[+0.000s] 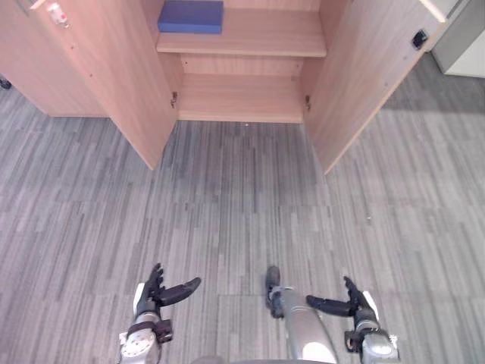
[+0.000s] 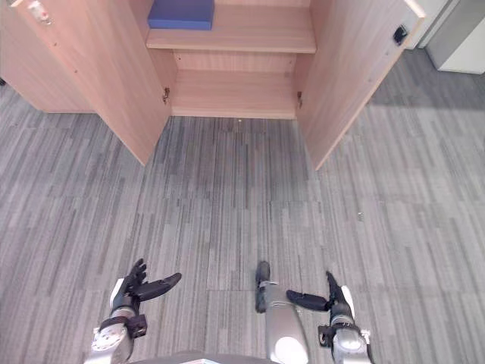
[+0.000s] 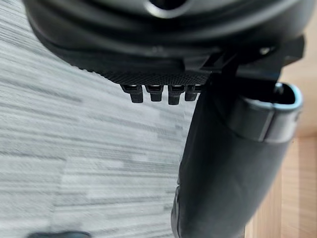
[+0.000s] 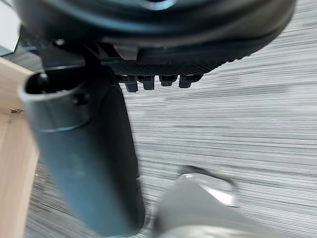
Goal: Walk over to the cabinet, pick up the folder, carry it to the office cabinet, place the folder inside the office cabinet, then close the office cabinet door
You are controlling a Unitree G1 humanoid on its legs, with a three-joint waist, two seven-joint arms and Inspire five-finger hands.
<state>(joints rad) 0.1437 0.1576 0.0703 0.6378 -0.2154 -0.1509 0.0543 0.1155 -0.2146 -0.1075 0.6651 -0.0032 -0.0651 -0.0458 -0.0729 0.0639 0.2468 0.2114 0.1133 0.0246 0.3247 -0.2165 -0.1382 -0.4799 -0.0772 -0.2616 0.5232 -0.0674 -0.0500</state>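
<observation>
Closing in on the wooden cabinet (image 1: 242, 98) is being read as the step in hand, since a wide stretch of grey carpet (image 1: 242, 212) is lying between it and the robot. Both doors are standing wide open, the left door (image 1: 114, 83) and the right door (image 1: 364, 83) being splayed outward toward the robot. The blue folder (image 1: 191, 16) is lying flat at the left end of the upper shelf (image 1: 265, 38), close beside the cabinet's left wall. The left hand (image 1: 163, 292) and the right hand (image 1: 345, 305) are being carried low and well apart, each with fingers straight and thumb spread, and nothing is being held in either.

Whether this shelf is the folder's pick-up place or its final one cannot be told. In either case the walk is best being kept centred between the two door edges, so that neither arm is being clipped. If the folder is being fetched, both hands are best being brought to its front edge before it is drawn out level. If the doors are being shut, flat fingers are best being pressed on each outer face near the free edge, far from the hinges, one door at a time. The dark fitting (image 1: 419, 38) on the right door is best being avoided.
</observation>
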